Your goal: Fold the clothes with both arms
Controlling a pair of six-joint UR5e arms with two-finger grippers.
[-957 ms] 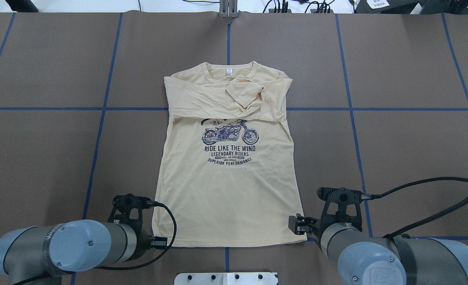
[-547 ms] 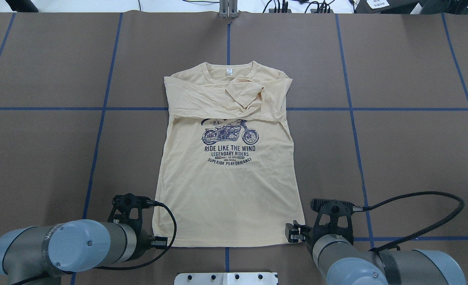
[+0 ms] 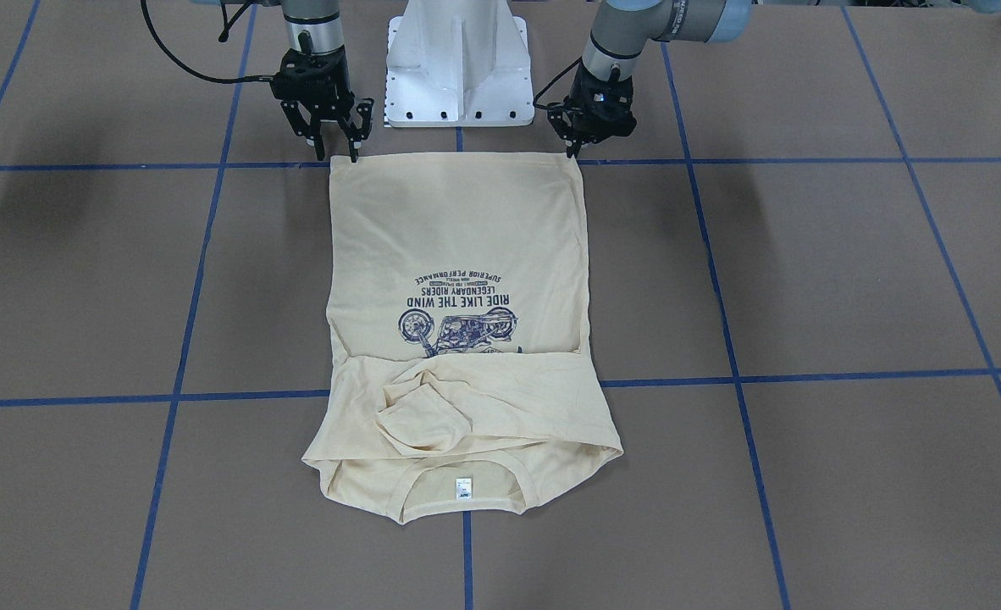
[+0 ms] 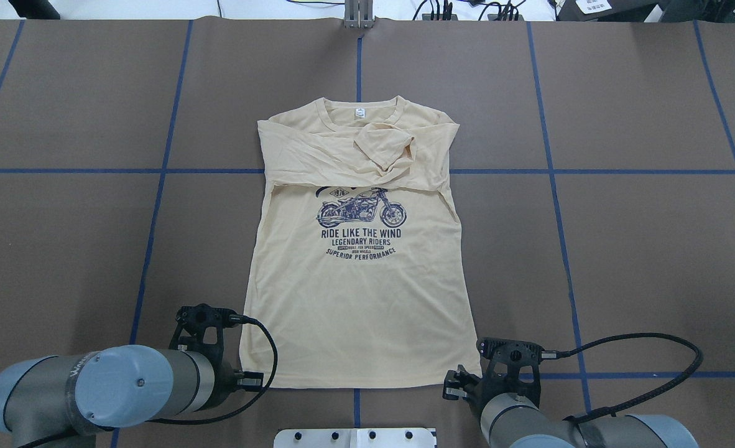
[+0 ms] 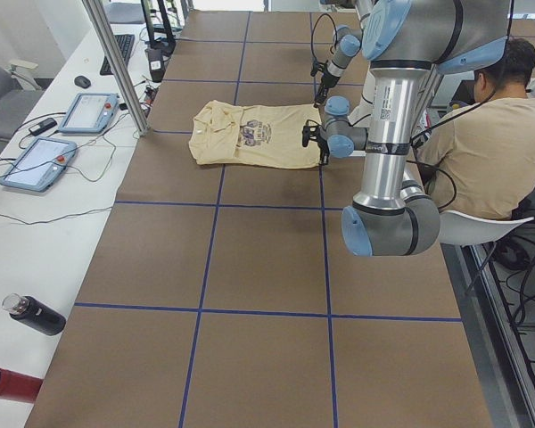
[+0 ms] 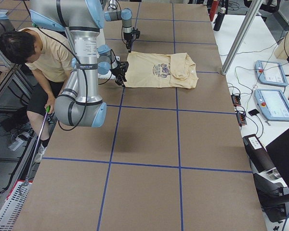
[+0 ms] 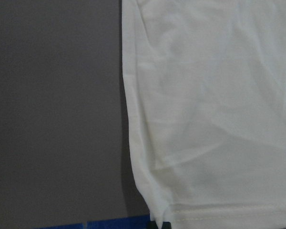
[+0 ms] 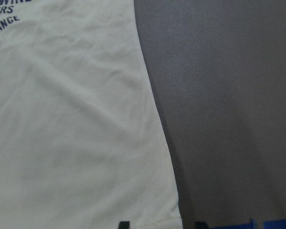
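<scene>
Garment: a pale cream-yellow knit shirt [image 4: 355, 298] with a navy motorcycle print lay flat, front up, about midway between the side edges of the brown table [image 4: 641, 249] marked with blue tape lines. Its hem lay near and parallel to the robot-side edge, and its collar pointed toward the far edge.
Sleeves: both were folded in across the chest, the top one bunched and covering the upper edge of the print.
Label: a small white neck label [image 4: 359, 113] showed inside the collar.
Left gripper: the black two-finger left gripper [image 3: 574, 147] sat at the hem corner on the robot's left. Its fingers were drawn together, and the corner appeared pinched between them.
Right gripper: the black two-finger right gripper [image 3: 336, 151] stood at the opposite hem corner with its fingers about half open. In its wrist view the fingertips [image 8: 124, 224] straddled the corner, one over cloth and one over bare table, gripping nothing.
Arms: the grey metal left arm [image 4: 112, 389] and right arm [image 4: 566, 429], with light-blue joint caps, came in from the robot-side edge on either side of the white pedestal base [image 3: 458, 68].
Bystander: a person in a beige top [image 5: 490, 134] sat behind the robot.
</scene>
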